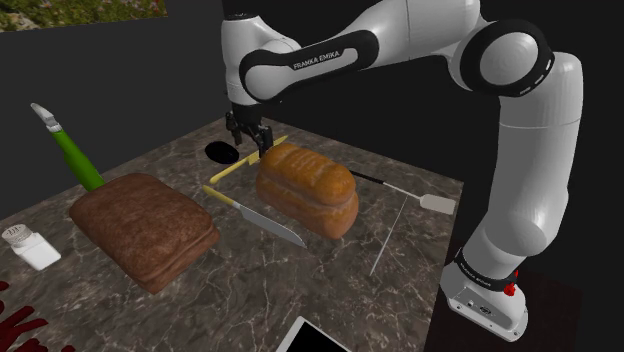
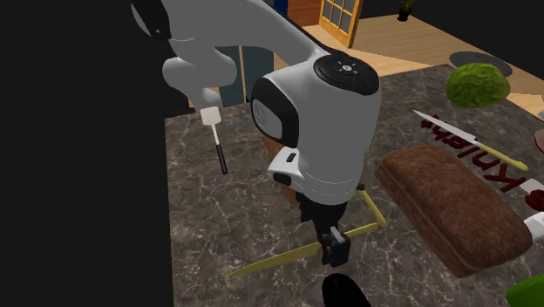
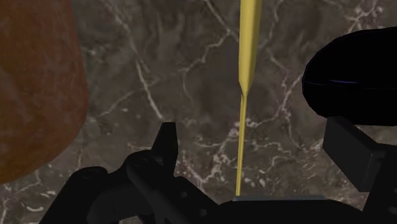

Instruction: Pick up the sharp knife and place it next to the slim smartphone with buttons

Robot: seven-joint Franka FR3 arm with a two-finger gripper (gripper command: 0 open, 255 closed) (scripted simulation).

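The gripper (image 1: pixel 250 137) hangs low at the shoulder view's upper centre. Its fingers are spread wide astride the slender yellow knife (image 3: pixel 248 38), which lies flat on the marble counter (image 1: pixel 400 230) beside the bread loaf (image 1: pixel 306 186), apparently so they can close across its thin end. The smartphone (image 1: pixel 312 338) lies well apart at the bottom edge.

- Knife (image 1: pixel 258 217): grey blade, yellow handle; lying flat, tip toward 4 o'clock in the shoulder view, just at 8 o'clock of the loaf (image 1: pixel 306 188).
- Phone (image 1: pixel 312 338): dark slab, pale rim; flat, at 5 o'clock of the knife, well apart, cut by the frame edge.
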